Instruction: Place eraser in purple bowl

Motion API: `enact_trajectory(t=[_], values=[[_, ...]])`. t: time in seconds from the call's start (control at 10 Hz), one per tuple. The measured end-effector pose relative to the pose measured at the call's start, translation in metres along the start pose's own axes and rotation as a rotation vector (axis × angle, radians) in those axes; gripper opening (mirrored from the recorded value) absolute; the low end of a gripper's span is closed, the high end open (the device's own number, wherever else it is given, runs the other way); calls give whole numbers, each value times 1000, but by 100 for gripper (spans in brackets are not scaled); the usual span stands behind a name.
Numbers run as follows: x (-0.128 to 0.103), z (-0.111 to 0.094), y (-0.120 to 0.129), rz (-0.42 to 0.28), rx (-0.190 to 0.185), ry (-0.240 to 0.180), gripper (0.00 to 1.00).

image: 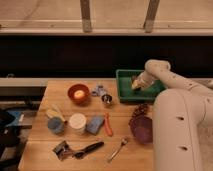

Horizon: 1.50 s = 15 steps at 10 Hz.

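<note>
The purple bowl [142, 129] sits on the wooden table near its right edge, partly behind my white arm. My gripper [135, 84] reaches down into the green tray [123, 86] at the back right of the table, well behind the bowl. I see no eraser; it is hidden or out of view.
An orange bowl [79, 94] with a pale object stands at the back left, with a small metal piece [103, 94] beside it. A blue cup [55, 124], white cup [77, 121], blue sponge [94, 124], black-handled utensil [86, 149] and spoon [118, 148] lie in front. A dark window runs behind.
</note>
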Motion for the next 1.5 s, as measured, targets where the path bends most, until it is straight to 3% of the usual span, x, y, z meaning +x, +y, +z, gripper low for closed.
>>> enact_trajectory(t=[0.2, 0.6, 1.1, 1.5], values=[[-5, -19, -5, 7, -9, -17, 0], [11, -78, -22, 3, -81, 4, 0], [95, -126, -18, 15, -75, 69, 0], [167, -147, -14, 115, -88, 115, 0]])
